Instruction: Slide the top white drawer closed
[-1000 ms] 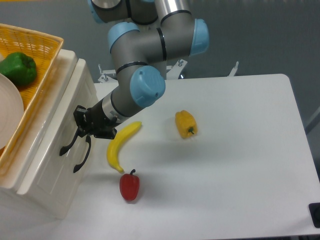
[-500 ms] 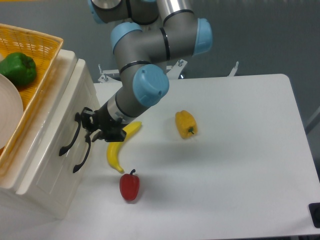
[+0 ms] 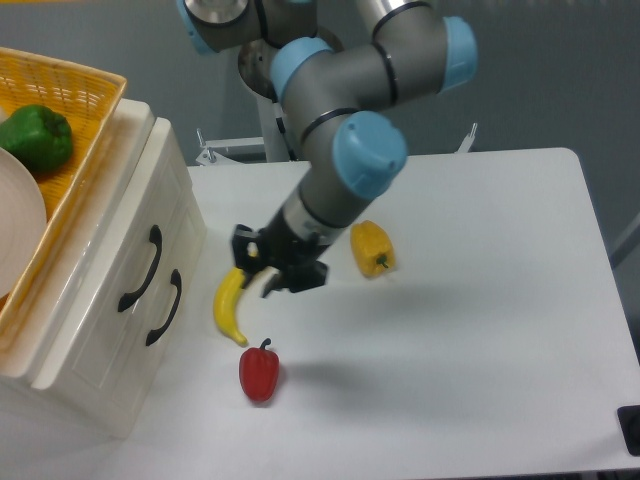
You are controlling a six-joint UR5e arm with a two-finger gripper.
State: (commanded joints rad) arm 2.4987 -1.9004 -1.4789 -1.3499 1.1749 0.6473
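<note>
The white cabinet stands at the left, its two drawer fronts facing the table. The top white drawer (image 3: 150,215) carries the upper black curved handle (image 3: 140,268); its front lies flush with the lower drawer (image 3: 130,350) and the cabinet face. My gripper (image 3: 255,277) hangs over the table to the right of the cabinet, just above the banana (image 3: 229,303). It is clear of both handles, with its fingers apart and nothing between them.
A yellow wicker basket (image 3: 85,95) on the cabinet holds a green pepper (image 3: 36,136) and a white plate (image 3: 18,225). A yellow pepper (image 3: 372,247) and a red pepper (image 3: 259,372) lie on the white table (image 3: 480,300).
My gripper has pulled away from the top drawer's handle and moved right, out over the banana. The drawer front has stayed where it was.
</note>
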